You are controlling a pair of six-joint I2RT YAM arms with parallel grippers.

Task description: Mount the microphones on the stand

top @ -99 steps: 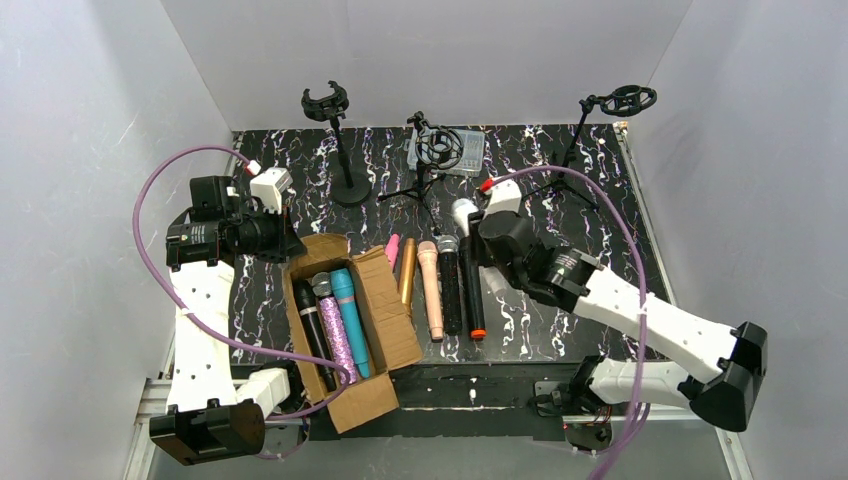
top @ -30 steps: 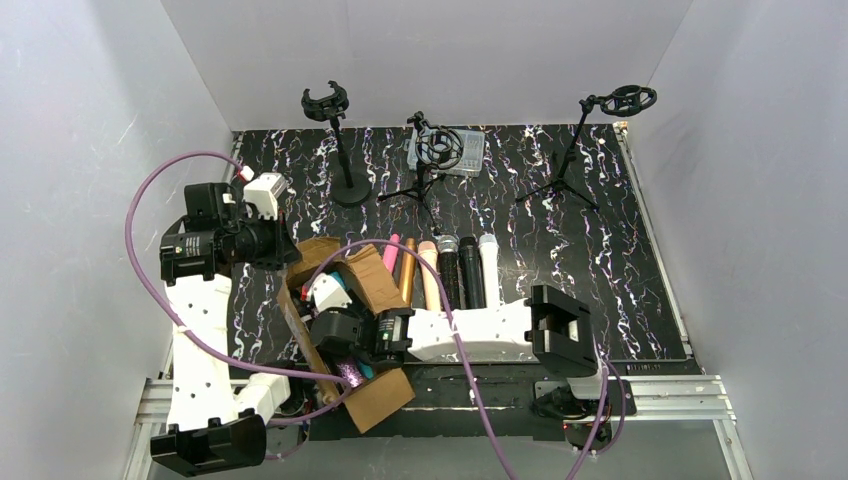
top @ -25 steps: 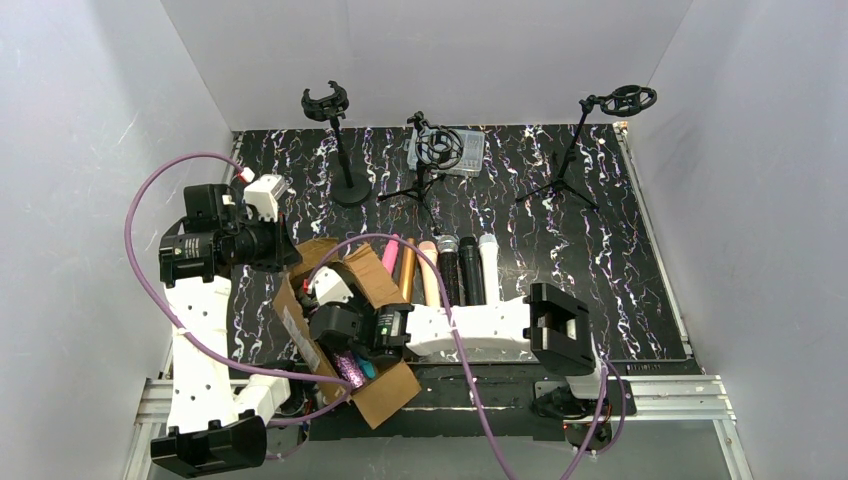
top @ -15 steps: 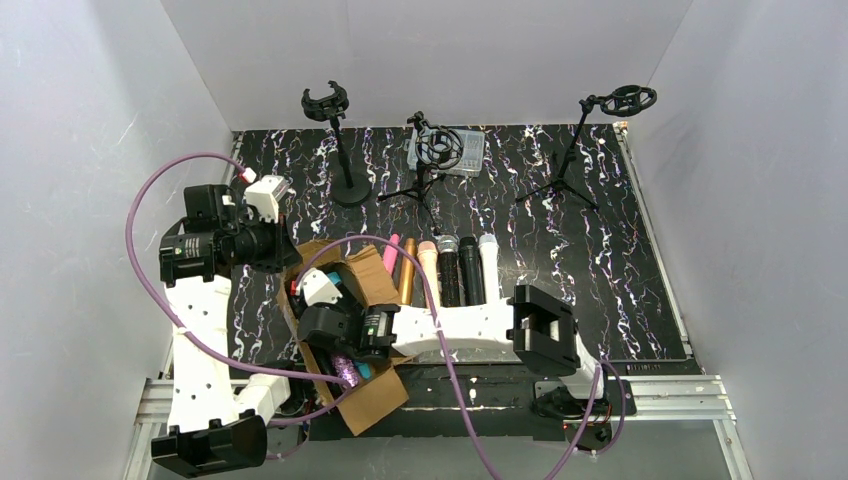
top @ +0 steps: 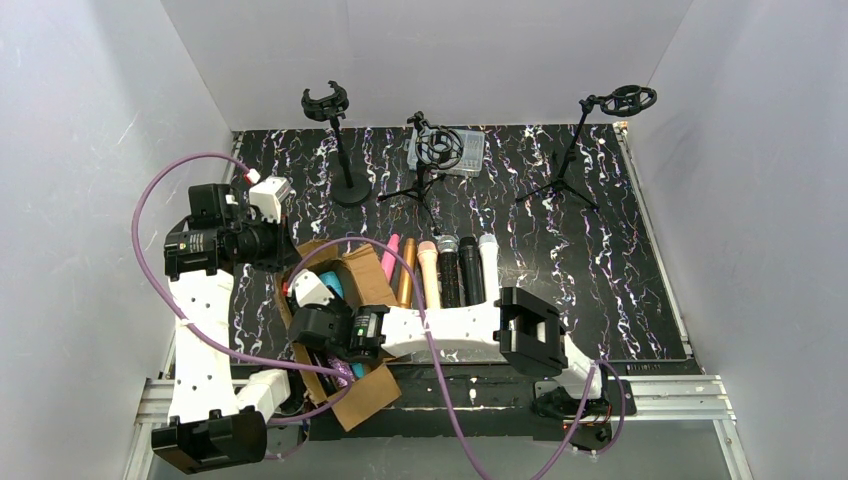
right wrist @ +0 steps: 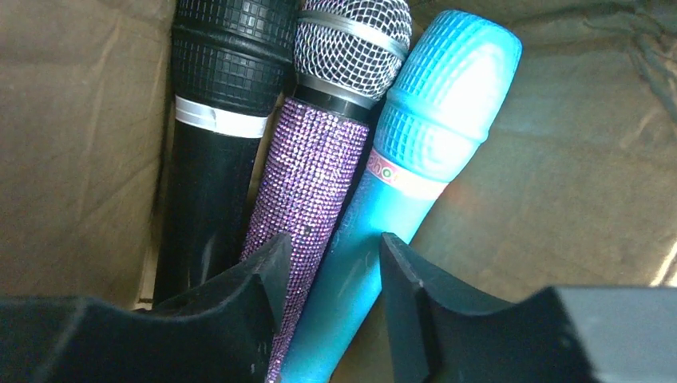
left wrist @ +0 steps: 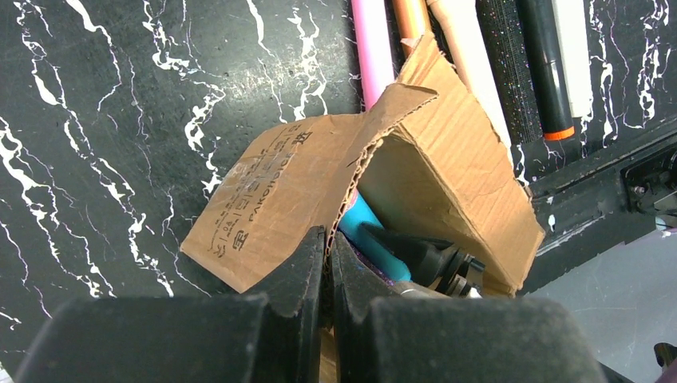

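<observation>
Right gripper (right wrist: 335,249): jaws apart, straddling teal mic (right wrist: 435,120) handle inside box (right wrist: 72,120). Left gripper (left wrist: 327,241): pinched shut on flap (left wrist: 279,191). Slide your inner finger clear of purple mic (right wrist: 311,175), centre on handle, then close.

The right gripper (right wrist: 331,255) swung into the box (top: 370,280), straddling the teal microphone (right wrist: 431,104).

Plain white walls (top: 450,50) close in three sides of a table (top: 600,250) topped in black, white-veined marble pattern; soft even light, grey floor (top: 680,455) below.
</observation>
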